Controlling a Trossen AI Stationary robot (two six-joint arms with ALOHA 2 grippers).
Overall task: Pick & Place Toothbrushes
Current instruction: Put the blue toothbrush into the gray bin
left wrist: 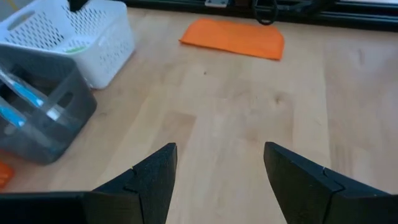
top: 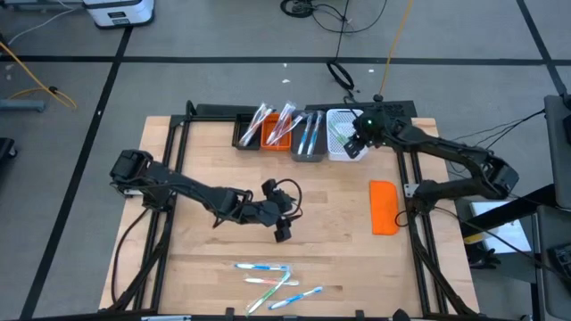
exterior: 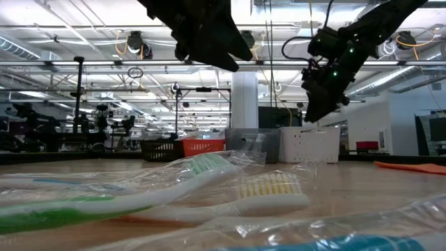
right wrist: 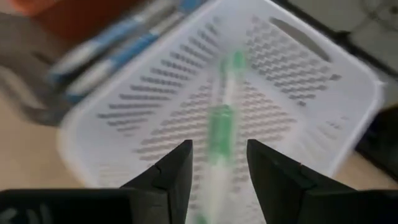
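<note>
My right gripper (top: 355, 147) hangs open over the white bin (top: 342, 134) at the table's far side. In the right wrist view a green-and-white toothbrush (right wrist: 221, 124) shows blurred inside the white bin (right wrist: 292, 74), in line with the gap of my right gripper (right wrist: 219, 168); neither finger touches it. Several wrapped toothbrushes (top: 272, 281) lie flat on the wood near the front edge, close up in the low view (exterior: 104, 202). My left gripper (top: 284, 234) hovers open above the table's middle, with bare wood between its fingers (left wrist: 221, 168).
Left of the white bin stand a grey bin (top: 309, 138) with blue toothbrushes, an orange bin (top: 275, 134) and a black bin (top: 248, 132), each with toothbrushes. A flat orange block (top: 384, 207) lies at the right. Bare wood stretches between the bins and the front toothbrushes.
</note>
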